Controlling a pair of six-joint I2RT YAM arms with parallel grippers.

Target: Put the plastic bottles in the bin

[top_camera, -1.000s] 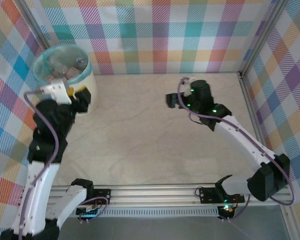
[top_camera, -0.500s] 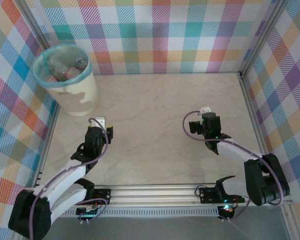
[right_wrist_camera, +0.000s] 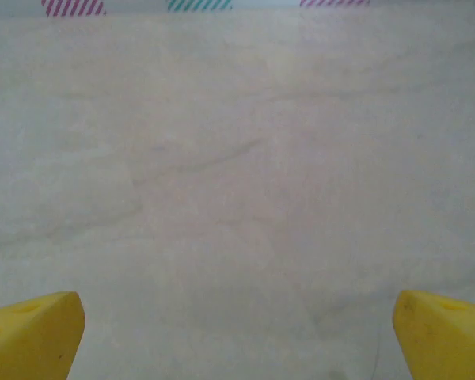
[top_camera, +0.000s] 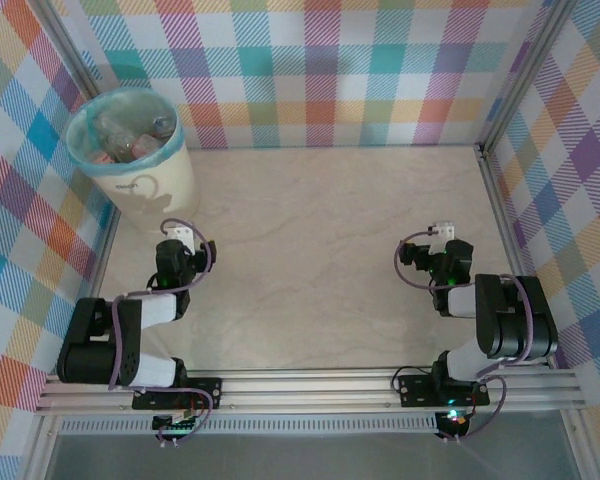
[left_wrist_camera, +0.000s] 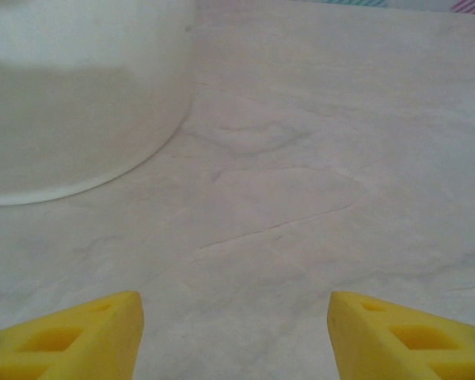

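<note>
**Container:** bin (top_camera: 145, 185), cream-white, round, tapering, upright in the far left corner of the tabletop (top_camera: 320, 230). A light teal liner (top_camera: 80, 160) is folded over its rim.

**Contents:** plastic bottles (top_camera: 130, 138), several, mostly clear, heaped inside the bin below the rim. Touches of red and brown show among them. The exact count cannot be told.

**Writing:** a small grey mark on the side of the bin, too small to read. The bottle labels are likewise illegible.

**Left claw** (left_wrist_camera: 235, 317): yellow fingers apart, nothing between them, low over the tabletop just beside the foot of the bin, whose white wall stands ahead and to the left in the left wrist view.

**Right claw** (right_wrist_camera: 237, 317): yellow fingers spread wide, nothing between them, low over bare tabletop on the right side, well apart from the bin.

**Surround:** checked walls (top_camera: 320, 70) in many colours on three sides; a metal rail (top_camera: 310, 385) along the near edge.
</note>
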